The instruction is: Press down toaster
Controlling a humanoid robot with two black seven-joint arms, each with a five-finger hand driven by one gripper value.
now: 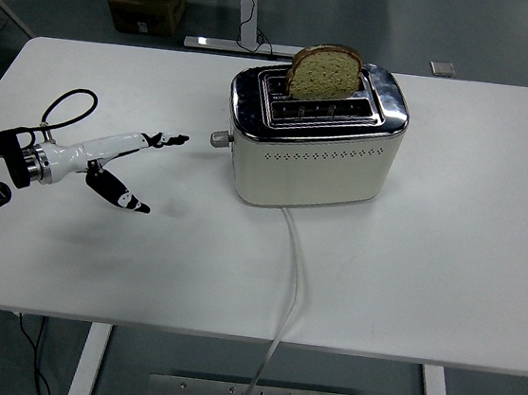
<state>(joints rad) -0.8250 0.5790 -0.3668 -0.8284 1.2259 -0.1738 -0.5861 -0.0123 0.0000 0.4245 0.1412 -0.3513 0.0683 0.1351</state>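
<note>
One robot hand (pixel 120 162), the left, is all I see of my rig: its black arm enters from the left edge and holds the hand above the left part of the desk (pixel 446 275). I read the hand as open and empty, with its white fingers (pixel 161 138) stretched out toward the right and its thumb (pixel 121 197) hanging down and apart from them, gripping nothing. The black fingertips point at the toaster (pixel 313 146) but stand clear of it, with bare desk showing between them and its left end. A black cable loop (pixel 65 103) rises behind the wrist.

I find the toaster upright behind the middle of the desk, a cream body with a row of small vent holes under a chrome top. Its lever knob (pixel 218 138) sticks out of the left end, high up near the chrome rim. One slice of bread (pixel 325 71) stands in the rear slot, most of it rising above the top; the front slot (pixel 326 110) shows only its dark grille. A pale power cord (pixel 293 277) leaves the base of the toaster at the front, runs toward me across the desk and drops over the near edge.

Beyond the far edge I see grey floor, a cardboard box (pixel 147 11) and the foot of a white stand (pixel 248 47).
</note>
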